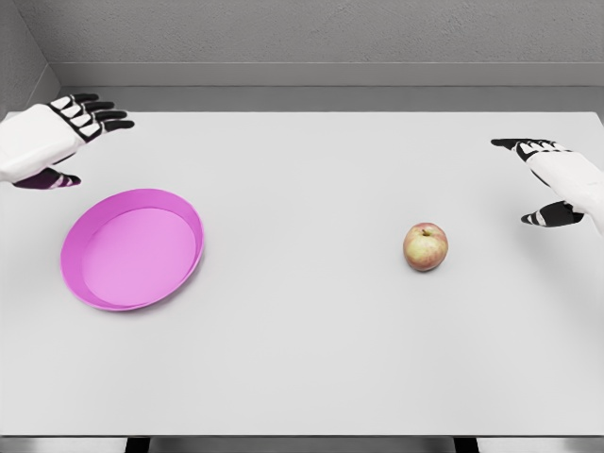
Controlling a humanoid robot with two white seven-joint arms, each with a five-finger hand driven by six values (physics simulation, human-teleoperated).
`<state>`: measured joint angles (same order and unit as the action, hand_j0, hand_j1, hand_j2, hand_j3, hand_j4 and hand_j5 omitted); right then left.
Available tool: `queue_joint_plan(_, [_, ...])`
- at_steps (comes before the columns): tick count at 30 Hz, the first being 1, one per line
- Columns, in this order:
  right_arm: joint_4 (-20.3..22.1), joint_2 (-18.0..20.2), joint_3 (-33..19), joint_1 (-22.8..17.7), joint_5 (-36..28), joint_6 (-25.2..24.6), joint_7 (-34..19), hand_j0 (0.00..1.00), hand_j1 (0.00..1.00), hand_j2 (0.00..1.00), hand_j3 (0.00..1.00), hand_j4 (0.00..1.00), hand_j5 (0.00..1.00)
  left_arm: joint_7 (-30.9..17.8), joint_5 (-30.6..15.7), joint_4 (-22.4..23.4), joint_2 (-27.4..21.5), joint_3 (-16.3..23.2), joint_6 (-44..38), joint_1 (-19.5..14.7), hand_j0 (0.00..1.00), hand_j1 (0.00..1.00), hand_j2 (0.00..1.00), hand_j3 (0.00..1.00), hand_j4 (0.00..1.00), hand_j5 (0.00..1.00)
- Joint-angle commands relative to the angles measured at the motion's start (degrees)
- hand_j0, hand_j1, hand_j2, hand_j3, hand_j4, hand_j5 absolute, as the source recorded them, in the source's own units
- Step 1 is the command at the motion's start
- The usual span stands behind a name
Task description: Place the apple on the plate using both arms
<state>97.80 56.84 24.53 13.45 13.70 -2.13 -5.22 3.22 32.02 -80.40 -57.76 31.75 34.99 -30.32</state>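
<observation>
A red and yellow apple (426,247) sits upright on the white table, right of the middle. A pink plate (132,248) lies on the table at the left. My left hand (85,127) hovers above the table's far left, behind the plate, fingers spread and holding nothing. At the far right edge is my right hand (540,175), open too, fingers stretched toward the left, about a hand's length to the right of the apple and a little behind it.
The white table (302,359) fills the view, its front edge near the bottom. A grey wall runs behind its far edge.
</observation>
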Motion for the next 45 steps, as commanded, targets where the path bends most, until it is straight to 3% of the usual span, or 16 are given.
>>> queue_joint_plan(1, [0.1, 0.2, -0.2, 0.0, 0.1, -0.1, -0.1, 1.00, 1.00, 1.00, 1.00, 1.00, 1.00, 0.0, -2.1, 0.2, -0.4, -0.1, 0.0, 0.0, 1.00, 1.00, 1.00, 1.00, 1.00, 1.00])
queue_joint_plan(5, [1.2, -0.1, 0.2, -0.3, -0.3, 1.2, 0.0, 1.00, 1.00, 1.00, 1.00, 1.00, 1.00, 0.0, -2.1, 0.2, -0.4, -0.1, 0.0, 0.0, 1.00, 1.00, 1.00, 1.00, 1.00, 1.00])
queue_joint_plan(9, [1.3, -1.0, 6.9, 0.1, -0.2, 1.2, -0.8, 1.00, 1.00, 1.00, 1.00, 1.00, 1.00, 0.0, -2.1, 0.2, -0.4, -0.1, 0.0, 0.0, 1.00, 1.00, 1.00, 1.00, 1.00, 1.00])
queue_joint_plan(12, [1.3, -1.2, 12.3, 1.8, -0.2, 1.0, -1.9, 1.00, 1.00, 1.00, 1.00, 1.00, 1.00, 0.0, -2.1, 0.2, -0.4, -0.1, 0.0, 0.0, 1.00, 1.00, 1.00, 1.00, 1.00, 1.00])
queue_joint_plan(15, [1.3, -2.5, 12.6, 3.0, -0.2, 0.7, -7.3, 1.00, 1.00, 1.00, 1.00, 1.00, 1.00, 0.0, -2.0, 0.2, -0.4, -0.1, 0.0, 0.0, 1.00, 1.00, 1.00, 1.00, 1.00, 1.00])
queue_joint_plan(18, [1.1, -5.2, 16.1, 6.8, -0.2, 0.3, -11.8, 1.00, 1.00, 1.00, 1.00, 1.00, 1.00, 0.0, -1.9, 0.2, -0.4, -0.1, 0.0, 0.0, 1.00, 1.00, 1.00, 1.00, 1.00, 1.00])
queue_joint_plan(23, [0.1, -6.6, 17.2, 8.6, -0.2, 0.2, -13.4, 1.00, 1.00, 1.00, 1.00, 1.00, 1.00, 0.0, -1.8, 0.3, -0.4, -0.1, 0.0, 0.0, 1.00, 1.00, 1.00, 1.00, 1.00, 1.00])
queue_joint_plan(26, [-3.3, -8.2, 20.2, 11.9, -0.2, -1.7, -13.4, 1.00, 1.00, 1.00, 1.00, 1.00, 1.00, 0.0, -1.7, 0.4, -0.4, -0.1, 0.0, 0.0, 1.00, 1.00, 1.00, 1.00, 1.00, 1.00])
queue_joint_plan(38, [0.2, -7.2, 19.6, 14.6, -0.1, -2.5, -15.0, 1.00, 1.00, 1.00, 1.00, 1.00, 1.00, 0.0, -1.8, 1.3, -0.4, -0.1, 0.0, -0.1, 1.00, 1.00, 1.00, 1.00, 1.00, 1.00])
queue_joint_plan(45, [2.2, -7.1, 19.5, 14.6, -0.1, -1.7, -19.2, 1.00, 1.00, 1.00, 1.00, 1.00, 1.00, 0.0, -1.7, 1.3, -0.4, -0.1, 0.0, -0.1, 1.00, 1.00, 1.00, 1.00, 1.00, 1.00])
